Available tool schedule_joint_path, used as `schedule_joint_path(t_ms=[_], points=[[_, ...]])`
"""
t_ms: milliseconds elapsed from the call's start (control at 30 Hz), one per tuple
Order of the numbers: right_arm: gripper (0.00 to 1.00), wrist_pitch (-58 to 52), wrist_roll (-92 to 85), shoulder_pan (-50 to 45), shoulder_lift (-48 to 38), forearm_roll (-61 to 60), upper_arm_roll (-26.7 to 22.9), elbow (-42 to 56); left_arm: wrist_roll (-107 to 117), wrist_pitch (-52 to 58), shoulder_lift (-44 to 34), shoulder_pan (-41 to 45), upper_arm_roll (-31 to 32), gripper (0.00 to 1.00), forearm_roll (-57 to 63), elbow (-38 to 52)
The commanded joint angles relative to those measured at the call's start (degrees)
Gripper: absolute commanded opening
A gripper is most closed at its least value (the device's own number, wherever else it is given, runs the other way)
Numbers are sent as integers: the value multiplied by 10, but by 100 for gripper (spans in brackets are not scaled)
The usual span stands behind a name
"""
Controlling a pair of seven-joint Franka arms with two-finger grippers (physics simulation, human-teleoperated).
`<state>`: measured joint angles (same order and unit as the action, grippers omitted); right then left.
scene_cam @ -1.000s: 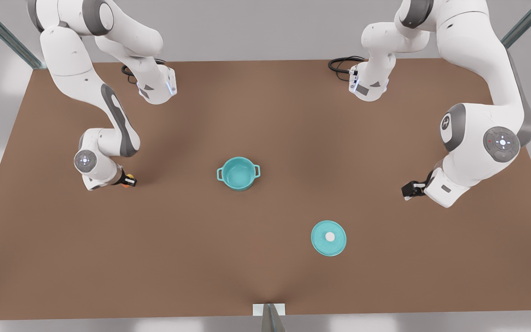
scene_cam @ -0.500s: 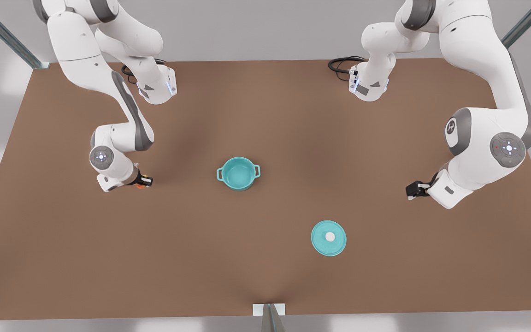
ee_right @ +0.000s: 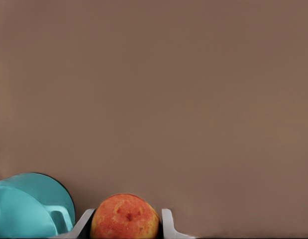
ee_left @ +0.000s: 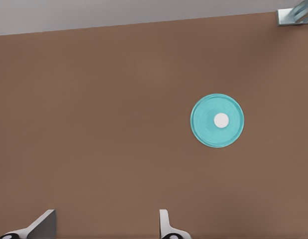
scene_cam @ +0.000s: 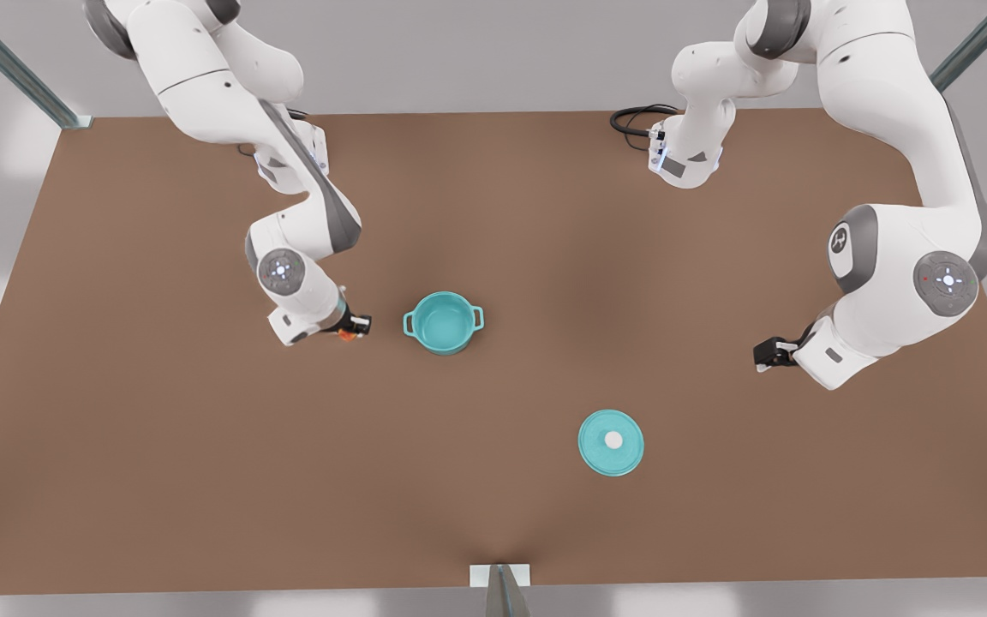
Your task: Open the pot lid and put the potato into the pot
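Two grippers: right gripper [scene_cam: 355,328] clamped on the potato [ee_right: 124,217]; left gripper [scene_cam: 765,354] off at the front view's right, waiting, fingers [ee_left: 42,225] spread wide with nothing between them.
Potato, place: pinched between the right gripper's two fingers, carried above the table [scene_cam: 493,480], just short of the pot.
Potato, handling: judged light, firm and rounded; smooth skin could roll or slip under a two-finger pinch. Hold across the widest part looks right, one finger on each flank.
Pot [scene_cam: 444,322]: open, teal inside bare, just beside the right gripper on the left in its wrist view; one loop handle [ee_right: 57,218] faces the gripper.
Lid [scene_cam: 611,442]: lies flat on the table, knob [ee_left: 221,120] up, well apart from the pot and ahead of the left gripper in its wrist view. Stiff disc; the knob is the natural place to grip.
Hidden: the right gripper's fingertips and the potato's underside are cut off in the right wrist view, so grip depth is unknown.
Hard to read: in the front view the potato is a mere orange speck under the gripper; clearance over the pot rim probably enough, not confirmed.
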<state>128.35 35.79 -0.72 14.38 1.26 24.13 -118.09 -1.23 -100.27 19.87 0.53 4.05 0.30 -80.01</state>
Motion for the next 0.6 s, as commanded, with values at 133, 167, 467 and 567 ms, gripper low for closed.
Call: schedule_joint_path(t_ms=[133,167,467,567], points=[[51,-48,325,-75,37,-21,1,78,-20,0,0,0,1,100,-1,0],[51,-49,344,-89,42,-21,1,87,-20,-1,0,0,1,100,-2,0],[51,-44,421,-155,104,-16,1,136,-20,-1,1,0,1,100,-1,0],[51,-20,425,-170,140,-12,-3,137,-20,-1,0,0,1,100,-1,0]])
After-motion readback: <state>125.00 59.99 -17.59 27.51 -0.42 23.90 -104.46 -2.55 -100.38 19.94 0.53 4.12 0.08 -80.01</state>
